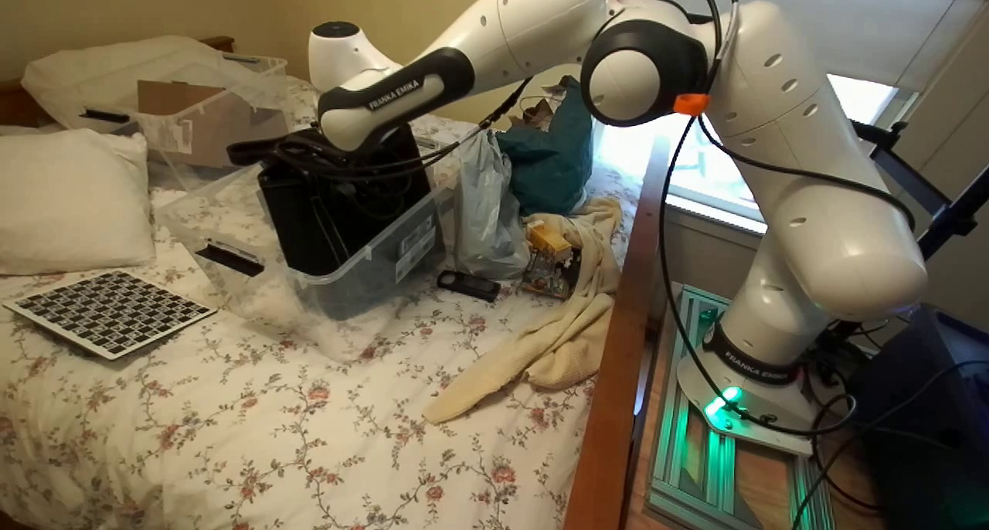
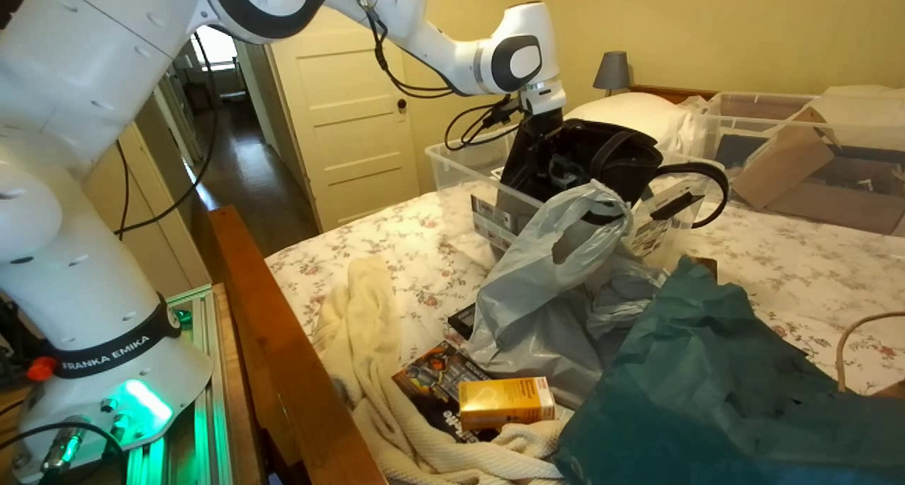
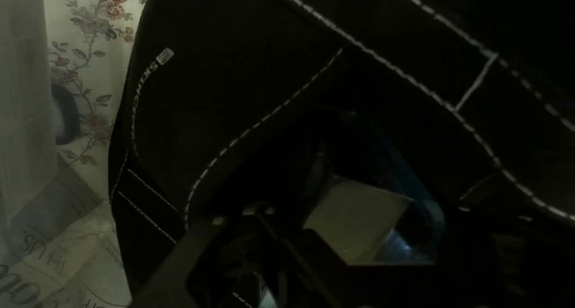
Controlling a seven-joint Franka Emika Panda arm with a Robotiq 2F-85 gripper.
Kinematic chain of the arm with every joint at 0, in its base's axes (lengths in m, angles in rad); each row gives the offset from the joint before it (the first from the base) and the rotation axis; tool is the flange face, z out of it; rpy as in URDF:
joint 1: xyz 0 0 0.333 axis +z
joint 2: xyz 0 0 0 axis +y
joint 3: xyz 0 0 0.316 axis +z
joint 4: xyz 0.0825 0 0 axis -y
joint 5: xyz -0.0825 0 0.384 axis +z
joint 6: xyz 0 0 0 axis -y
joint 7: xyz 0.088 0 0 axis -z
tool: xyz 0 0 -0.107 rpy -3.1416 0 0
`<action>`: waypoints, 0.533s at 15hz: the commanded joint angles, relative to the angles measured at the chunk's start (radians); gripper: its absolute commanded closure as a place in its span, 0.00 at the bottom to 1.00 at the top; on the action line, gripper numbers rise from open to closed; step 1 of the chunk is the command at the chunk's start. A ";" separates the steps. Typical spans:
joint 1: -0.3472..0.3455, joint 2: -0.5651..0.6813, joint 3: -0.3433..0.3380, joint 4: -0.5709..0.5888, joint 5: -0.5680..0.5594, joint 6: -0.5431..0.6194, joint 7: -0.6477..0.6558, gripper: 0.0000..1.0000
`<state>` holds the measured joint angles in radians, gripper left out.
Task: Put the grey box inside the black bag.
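The pincer [image 3: 368, 214] seemingly stood wide at the black bag [image 1: 336, 217], the probable grey box [image 3: 358, 220] near and straight ahead inside, so backing out looked next.

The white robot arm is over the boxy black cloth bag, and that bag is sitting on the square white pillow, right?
Almost: the boxy black cloth bag stands in the clear plastic tub, not on the square white pillow, as both exterior views show. The white robot arm is indeed over the bag.
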<state>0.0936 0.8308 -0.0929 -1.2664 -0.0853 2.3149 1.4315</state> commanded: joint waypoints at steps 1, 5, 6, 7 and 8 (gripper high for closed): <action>0.003 0.028 -0.012 0.047 0.041 0.004 0.010 0.63; 0.013 -0.026 -0.023 -0.004 0.039 0.000 0.009 0.84; 0.016 -0.050 -0.024 -0.026 0.035 -0.005 0.005 0.84; 0.021 -0.075 -0.026 -0.046 0.030 -0.007 0.003 0.86; 0.033 -0.106 -0.035 -0.073 0.016 -0.008 0.009 0.87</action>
<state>0.0963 0.8171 -0.1051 -1.2602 -0.0665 2.3143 1.4331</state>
